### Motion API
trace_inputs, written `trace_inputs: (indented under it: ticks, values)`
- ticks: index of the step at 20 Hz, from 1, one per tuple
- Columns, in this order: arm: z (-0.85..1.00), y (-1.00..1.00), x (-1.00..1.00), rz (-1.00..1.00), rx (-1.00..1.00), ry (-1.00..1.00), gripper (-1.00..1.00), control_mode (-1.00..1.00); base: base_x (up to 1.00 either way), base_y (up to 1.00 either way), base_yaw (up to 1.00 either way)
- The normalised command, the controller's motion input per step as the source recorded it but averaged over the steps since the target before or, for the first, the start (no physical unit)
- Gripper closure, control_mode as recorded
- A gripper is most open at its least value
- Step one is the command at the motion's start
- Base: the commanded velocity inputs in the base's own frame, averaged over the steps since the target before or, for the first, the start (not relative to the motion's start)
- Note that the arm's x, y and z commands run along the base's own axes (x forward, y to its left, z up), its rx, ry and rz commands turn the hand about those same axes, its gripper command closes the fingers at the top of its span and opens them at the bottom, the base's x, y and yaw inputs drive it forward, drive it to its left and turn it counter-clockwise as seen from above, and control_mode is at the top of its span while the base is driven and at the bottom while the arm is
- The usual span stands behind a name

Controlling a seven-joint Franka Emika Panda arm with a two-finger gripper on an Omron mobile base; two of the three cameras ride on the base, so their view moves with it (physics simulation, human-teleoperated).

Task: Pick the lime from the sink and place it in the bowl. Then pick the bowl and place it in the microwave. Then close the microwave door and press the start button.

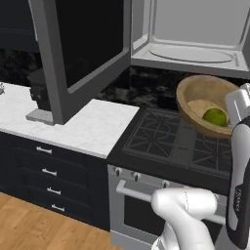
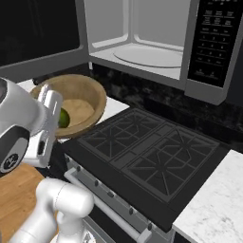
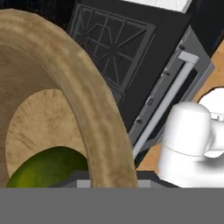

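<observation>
The tan wooden bowl (image 1: 202, 100) hangs tilted in the air above the stove, below the open microwave (image 1: 193, 36). The yellow-green lime (image 1: 215, 116) lies inside the bowl, low against its wall. My gripper (image 3: 111, 180) is shut on the bowl's rim (image 3: 94, 109), which runs between the fingers in the hand view, with the lime (image 3: 46, 168) just left of them. In the right base view my hand sits at the near rim of the bowl (image 2: 80, 102). The microwave door (image 1: 80, 46) is swung wide open to the left. The turntable (image 2: 147, 55) is bare, and the dark control panel (image 2: 213, 40) is on the right.
A black gas stove (image 2: 142, 152) with an oven handle (image 1: 134, 193) lies under the bowl. A white marble counter (image 1: 73, 124) with dark drawers (image 1: 49, 171) lies to the left, with a dark appliance (image 1: 39, 93) behind the open door. More marble (image 2: 216, 213) lies right of the stove.
</observation>
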Motion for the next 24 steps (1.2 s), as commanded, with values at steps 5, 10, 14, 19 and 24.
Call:
trace_inputs:
  ticks: [5, 10, 14, 19, 24]
  values:
    - [0.71, 0.0, 0.01, -0.14, 0.0, -0.06, 1.0, -1.0, 0.0, 0.0, 0.0]
    - [0.56, -0.07, 0.09, -0.15, 0.0, -0.16, 1.0, -1.0, 0.0, 0.0, 0.0]
    - [0.49, -0.19, 0.28, -0.11, 0.0, -0.01, 1.0, -1.0, 0.0, 0.0, 0.0]
    - [0.21, -0.07, 0.55, -0.11, 0.0, -0.09, 1.0, -1.0, 0.0, 0.0, 0.0]
    - [0.2, -0.1, 0.73, -0.09, 0.0, -0.13, 1.0, -1.0, 0.0, 0.0, 0.0]
